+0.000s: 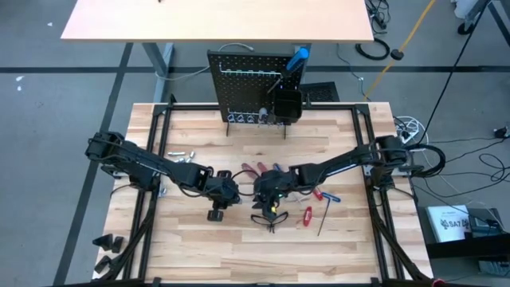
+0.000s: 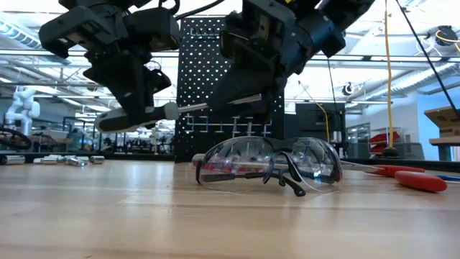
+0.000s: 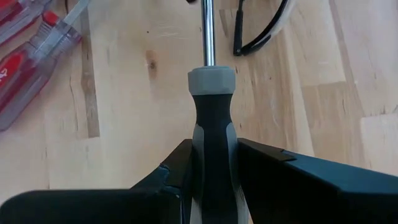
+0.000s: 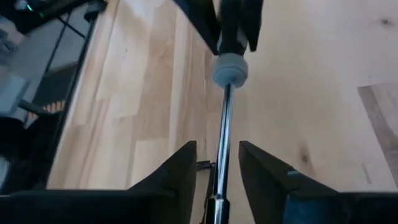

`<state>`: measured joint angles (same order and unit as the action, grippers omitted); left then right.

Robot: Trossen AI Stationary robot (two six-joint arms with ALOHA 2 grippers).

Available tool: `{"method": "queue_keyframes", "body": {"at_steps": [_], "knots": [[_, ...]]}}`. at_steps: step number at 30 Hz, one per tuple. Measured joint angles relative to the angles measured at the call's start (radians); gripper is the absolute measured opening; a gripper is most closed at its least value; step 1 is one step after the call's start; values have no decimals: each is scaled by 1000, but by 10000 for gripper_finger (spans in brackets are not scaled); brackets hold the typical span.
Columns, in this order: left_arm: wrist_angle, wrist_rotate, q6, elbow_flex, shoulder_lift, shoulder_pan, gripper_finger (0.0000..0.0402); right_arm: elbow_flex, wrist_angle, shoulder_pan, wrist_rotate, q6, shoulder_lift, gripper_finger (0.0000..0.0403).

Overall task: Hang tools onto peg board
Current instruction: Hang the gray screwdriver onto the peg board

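Left gripper [image 3: 208,180] clamps the black-handled screwdriver [image 3: 211,124]; right gripper [image 4: 217,171] straddles its shaft, not yet pinching; a mistimed release could drop it onto the glasses [image 2: 269,164].

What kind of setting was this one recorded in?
Likely a robotics lab or workshop: a wooden bench with a black peg board, safety glasses lying on it, and, in the low view, an open hall with a white robot arm behind.
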<state>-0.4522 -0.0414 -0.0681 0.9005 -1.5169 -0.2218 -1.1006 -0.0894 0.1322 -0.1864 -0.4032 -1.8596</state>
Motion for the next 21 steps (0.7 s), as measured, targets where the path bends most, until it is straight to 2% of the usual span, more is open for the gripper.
{"method": "queue_keyframes", "body": {"at_steps": [3,6,10,13,17,21], "knots": [[-3,1,4,0,0,0,95,-26,16,5,5,32,-18,73],[-3,0,-14,0,0,-1,98,-39,40,10,27,73,-23,27],[4,1,1,0,0,0,153,-52,100,26,121,133,-17,10],[5,5,28,0,3,-1,192,-55,165,29,138,147,-3,6],[-13,82,69,0,36,-1,214,-54,269,30,185,172,8,6],[-45,250,86,-24,148,-1,216,-54,341,41,242,194,38,6]]}}
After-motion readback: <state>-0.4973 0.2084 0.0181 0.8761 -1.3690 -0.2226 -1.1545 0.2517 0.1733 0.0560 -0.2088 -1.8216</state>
